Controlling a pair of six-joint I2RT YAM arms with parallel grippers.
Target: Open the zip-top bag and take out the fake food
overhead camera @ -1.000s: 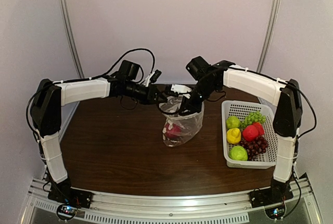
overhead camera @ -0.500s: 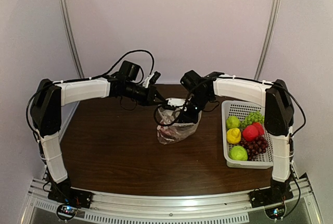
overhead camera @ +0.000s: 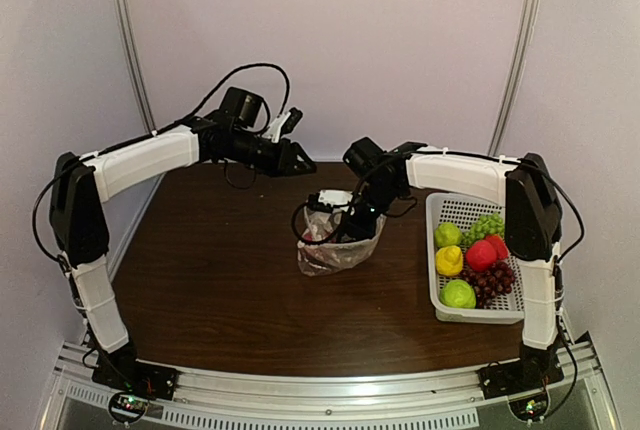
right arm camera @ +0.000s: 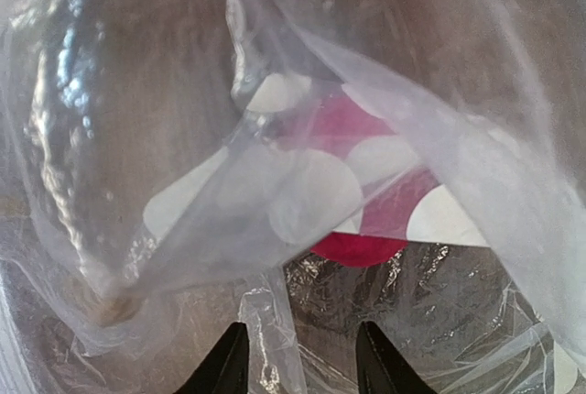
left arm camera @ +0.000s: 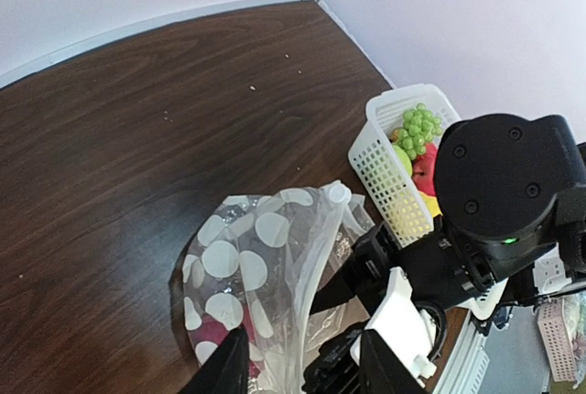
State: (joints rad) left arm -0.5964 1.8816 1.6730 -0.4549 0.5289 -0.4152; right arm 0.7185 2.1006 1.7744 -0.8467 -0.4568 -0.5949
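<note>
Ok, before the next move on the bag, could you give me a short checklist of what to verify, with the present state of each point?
1. Left hand open and off the zip-top bag: ok, fingers apart, above the bag in the top view.
2. Right hand open: ok, fingers apart, close against the plastic.
3. Bag mouth open: cannot tell, the plastic is crumpled.
4. Bag emptied: not ok, a pink fruit shows inside.
5. Basket upright beside the bag, with fruit in it: ok.
</note>
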